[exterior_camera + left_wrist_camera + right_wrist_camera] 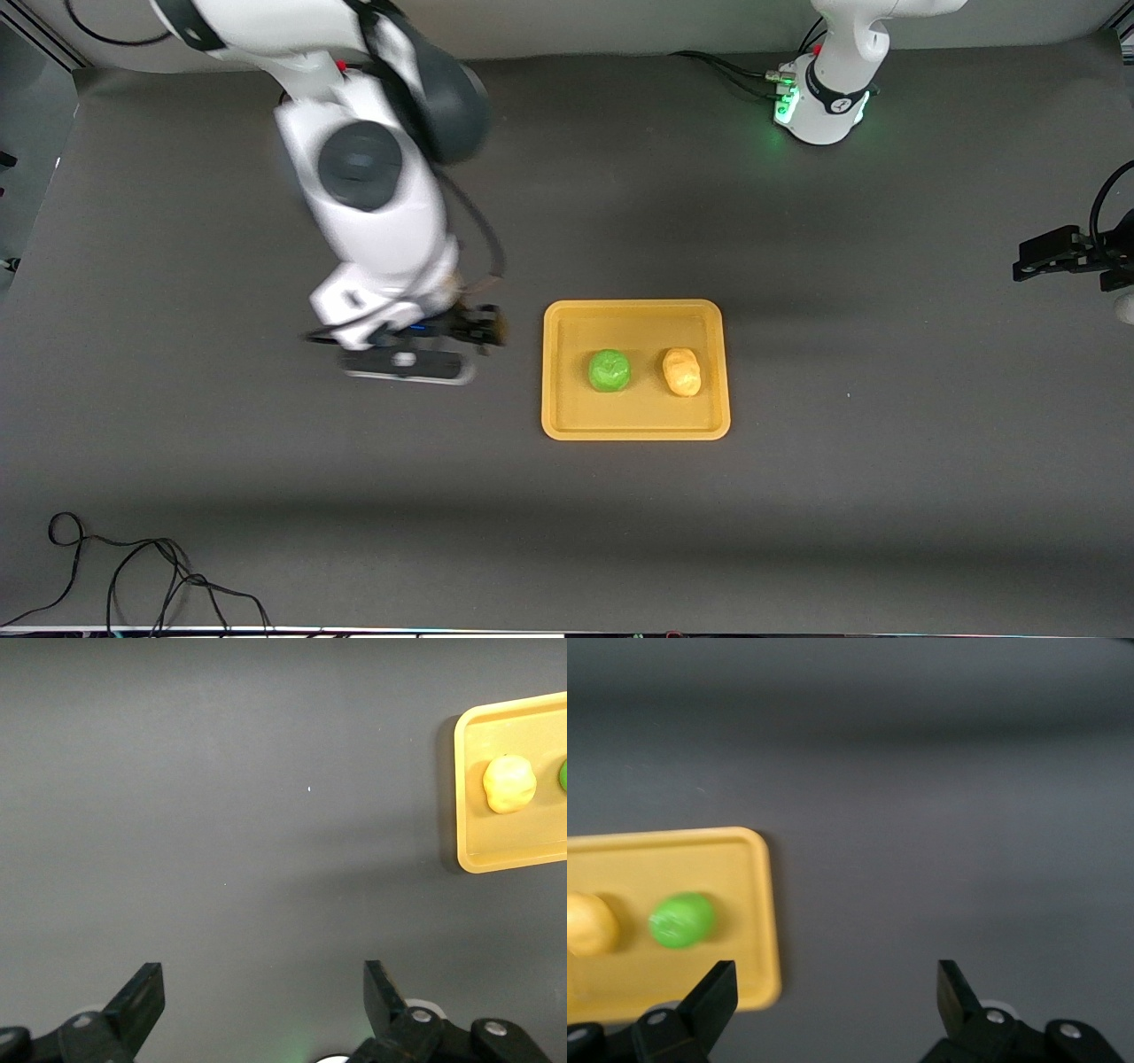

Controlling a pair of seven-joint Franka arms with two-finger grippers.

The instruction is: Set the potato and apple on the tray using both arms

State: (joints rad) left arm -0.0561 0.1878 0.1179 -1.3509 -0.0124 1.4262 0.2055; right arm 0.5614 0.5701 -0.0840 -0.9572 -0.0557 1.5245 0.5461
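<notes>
The round glossy green apple [609,370] and the lumpy yellow-tan potato [681,371] are lying side by side on the flat mustard-yellow plastic tray [635,429] at the table's middle, the apple toward my right arm's end. My right gripper [833,997] is hanging spread and empty over bare tabletop just beside the tray's apple-side edge. My left gripper [261,1001] is waiting, spread, near the table's edge at my left arm's end, well apart from the tray.
</notes>
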